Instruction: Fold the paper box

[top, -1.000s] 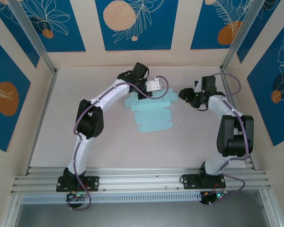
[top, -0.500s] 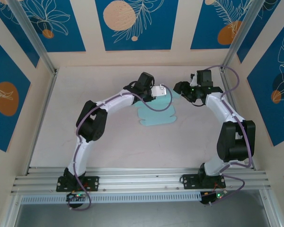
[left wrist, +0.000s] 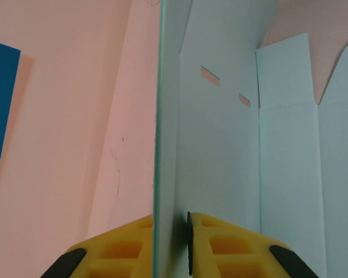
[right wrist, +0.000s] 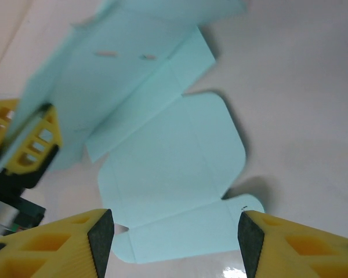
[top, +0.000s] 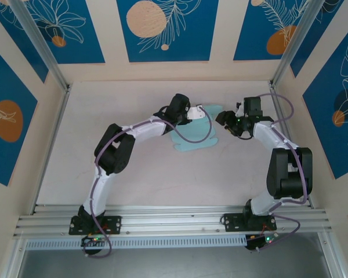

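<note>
On the pale table, mid-frame, the paper box is partly hidden by the outstretched left arm; one panel is pinched (edge-on) by the left gripper; the right gripper is held spread.

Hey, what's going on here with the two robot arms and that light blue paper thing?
The two arms are partway through folding a pale blue paper box on the table. The left gripper is shut on one panel of the card and holds it raised on edge, while the rest lies flat. The right gripper hangs open over the other flaps, gripping nothing. It is not yet a closed box.
</note>
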Motion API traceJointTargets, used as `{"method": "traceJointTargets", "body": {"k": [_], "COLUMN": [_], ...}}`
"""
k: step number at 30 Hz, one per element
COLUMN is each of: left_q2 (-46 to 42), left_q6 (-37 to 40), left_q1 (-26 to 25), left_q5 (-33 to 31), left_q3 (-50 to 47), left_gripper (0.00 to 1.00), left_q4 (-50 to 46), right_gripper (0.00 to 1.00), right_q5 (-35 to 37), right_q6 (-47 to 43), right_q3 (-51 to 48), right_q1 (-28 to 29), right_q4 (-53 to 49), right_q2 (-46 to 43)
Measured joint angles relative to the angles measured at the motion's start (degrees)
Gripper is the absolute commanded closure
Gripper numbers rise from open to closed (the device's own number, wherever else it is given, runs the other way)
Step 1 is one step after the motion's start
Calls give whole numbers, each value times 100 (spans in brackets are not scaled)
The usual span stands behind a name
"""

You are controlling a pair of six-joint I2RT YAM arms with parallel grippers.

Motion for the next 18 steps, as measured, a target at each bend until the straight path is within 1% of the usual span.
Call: {"method": "traceJointTargets", "body": {"k": [4,11,15,18], "left_q2": [-2,-2,-2,-2], "left_q6": [98,232,256,306], "left_q1": [-11,-33,-39,-44], "left_q5": [-72,-166,-192,-197], "left_q3": [-107,-240,-262,-264], "left_gripper": [84,84,84,84], "left_q4": [205,472,518,520], "right_gripper": [39,39,39,39], "right_q5": [-131,-269,-267,-186], "right_q6": [129,221,160,22], "right_q3": [-352,-372,-111,404], "right_q1": [2,2,20,33], "right_q4": [256,546,472,254], "right_q2": [-9,-9,-9,0]}}
